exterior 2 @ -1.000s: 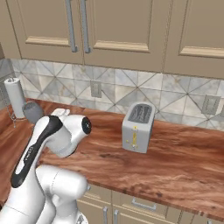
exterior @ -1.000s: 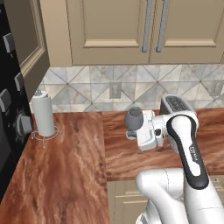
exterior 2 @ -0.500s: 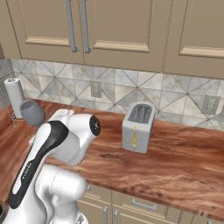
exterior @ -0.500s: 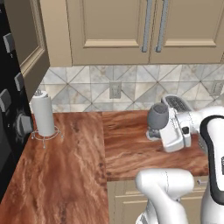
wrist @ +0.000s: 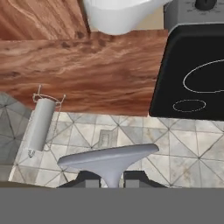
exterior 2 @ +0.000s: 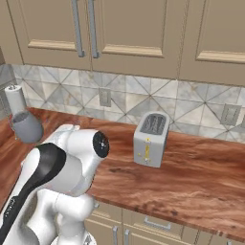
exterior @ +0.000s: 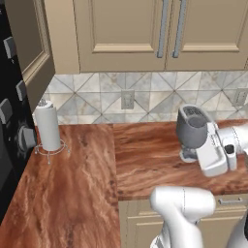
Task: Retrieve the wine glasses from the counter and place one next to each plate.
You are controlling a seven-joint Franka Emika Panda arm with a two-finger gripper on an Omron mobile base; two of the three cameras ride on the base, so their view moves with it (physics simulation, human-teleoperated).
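Pincer (wrist: pixel 108 178) pinching wine glass (exterior: pixel 192 130) by stem, now carrying it rightward above surface (exterior: pixel 145 160) vs. 1s ago.

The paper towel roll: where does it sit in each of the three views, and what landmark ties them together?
Left base view: paper towel roll upright at left, beside the black appliance.
Right base view: at the far left edge, behind the held wine glass.
Hand view: lower left, rolled over against the backsplash.
Shared landmark: the tiled backsplash.

two base views from behind over the same counter (exterior: pixel 77 184); hand view rolled, close above it
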